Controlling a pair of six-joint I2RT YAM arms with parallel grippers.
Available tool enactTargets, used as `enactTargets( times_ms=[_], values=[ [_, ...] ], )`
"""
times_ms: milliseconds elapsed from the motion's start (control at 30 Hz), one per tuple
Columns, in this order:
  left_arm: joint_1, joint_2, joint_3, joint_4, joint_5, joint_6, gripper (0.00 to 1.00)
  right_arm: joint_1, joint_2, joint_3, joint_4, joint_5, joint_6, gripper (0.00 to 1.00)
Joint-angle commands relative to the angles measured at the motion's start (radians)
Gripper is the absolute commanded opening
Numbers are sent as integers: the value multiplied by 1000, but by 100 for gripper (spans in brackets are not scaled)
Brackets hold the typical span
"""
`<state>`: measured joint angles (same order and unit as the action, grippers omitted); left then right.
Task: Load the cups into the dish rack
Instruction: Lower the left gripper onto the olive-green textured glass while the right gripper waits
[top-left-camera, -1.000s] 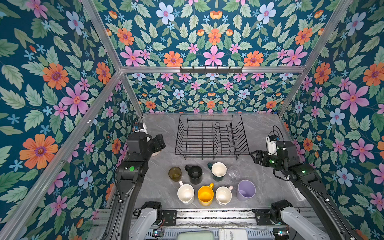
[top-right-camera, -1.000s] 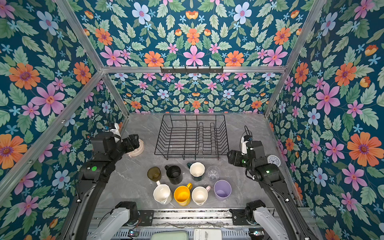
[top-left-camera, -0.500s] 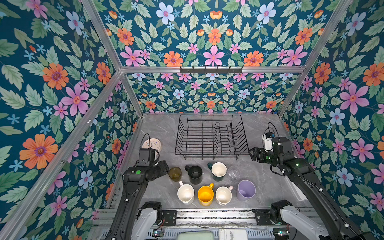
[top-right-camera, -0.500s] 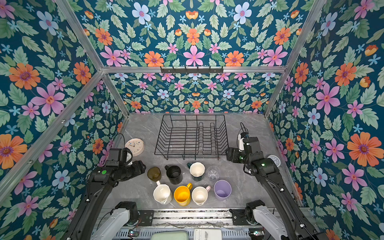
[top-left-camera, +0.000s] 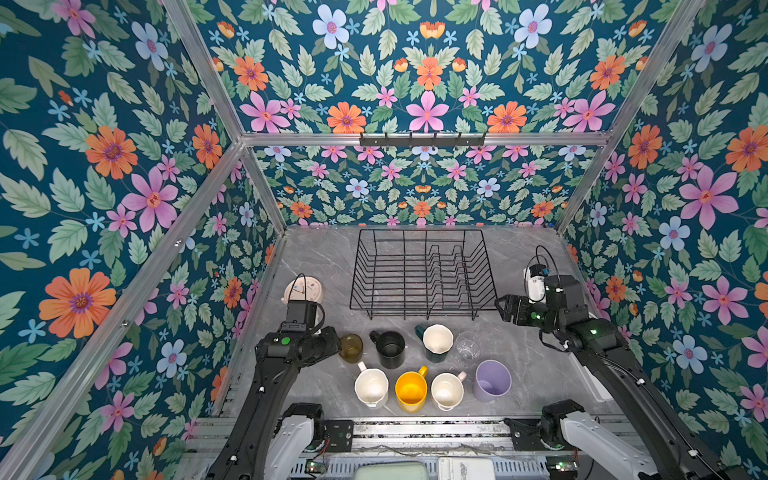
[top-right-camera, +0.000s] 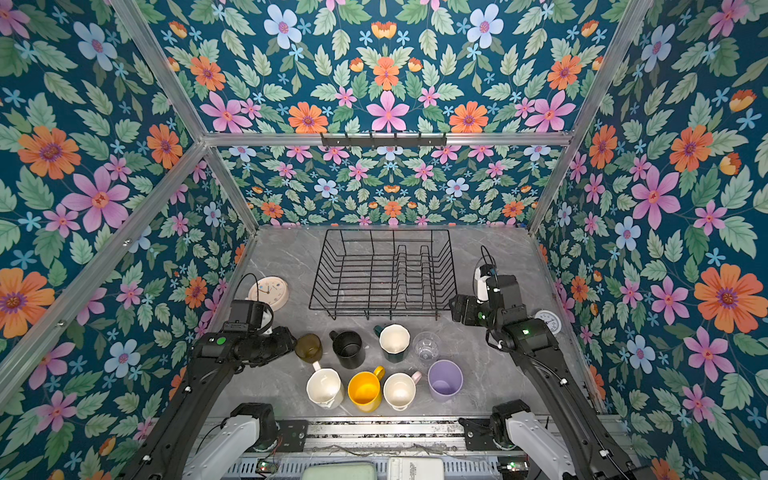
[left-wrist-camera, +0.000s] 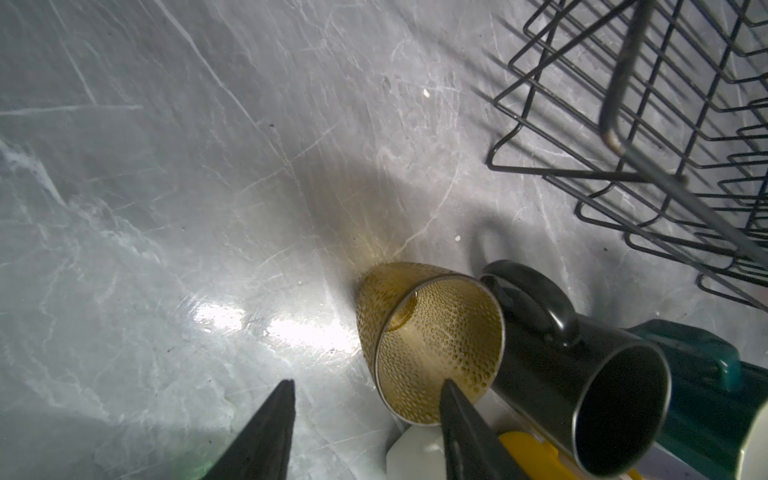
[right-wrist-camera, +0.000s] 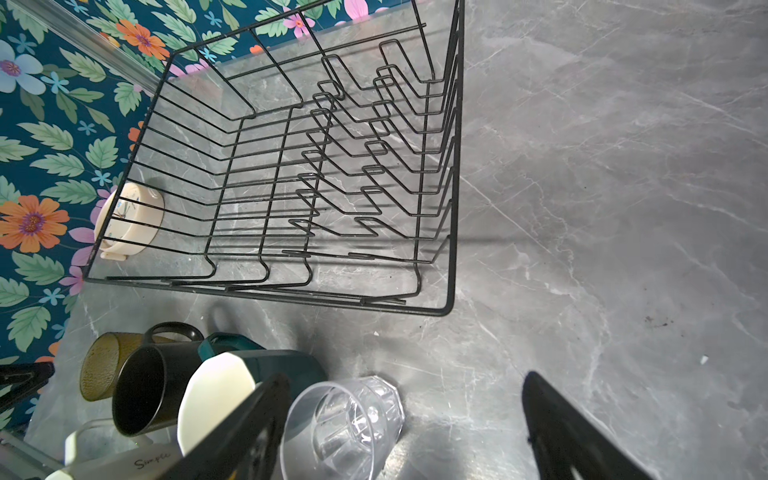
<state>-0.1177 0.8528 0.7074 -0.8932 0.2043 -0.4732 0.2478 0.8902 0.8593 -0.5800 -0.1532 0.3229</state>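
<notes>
Eight cups stand in two rows in front of the empty black wire dish rack. The back row holds an olive-brown tumbler, black mug, dark-green mug and clear glass. The front row holds a white mug, yellow mug, pale-pink mug and lilac tumbler. My left gripper is open at the olive tumbler, one finger over its mouth and the other outside its wall. My right gripper hangs open near the rack's front right corner, above the clear glass.
A round pink clock stands left of the rack, behind my left arm. A round white clock lies by the right wall. A black hook rail hangs on the back frame. Flowered walls close in three sides.
My left arm swung down from beside the pink clock to the olive tumbler, and its jaws narrowed. My right gripper shifted slightly toward the rack's front right corner, still open.
</notes>
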Motion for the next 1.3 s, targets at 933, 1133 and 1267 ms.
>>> enactTargets(
  times_ms=[933,1133,1267],
  values=[
    [-227,80,-13,-9,-253,-236,49,1,-5,-32,60,-40,-25,87],
    [-259,78,-27,22,-232,-313,47,1,-7,-43,69,-46,-27,87],
    [-275,107,-52,37,-273,-326,47,1,-13,-46,69,-51,-29,88]
  ],
)
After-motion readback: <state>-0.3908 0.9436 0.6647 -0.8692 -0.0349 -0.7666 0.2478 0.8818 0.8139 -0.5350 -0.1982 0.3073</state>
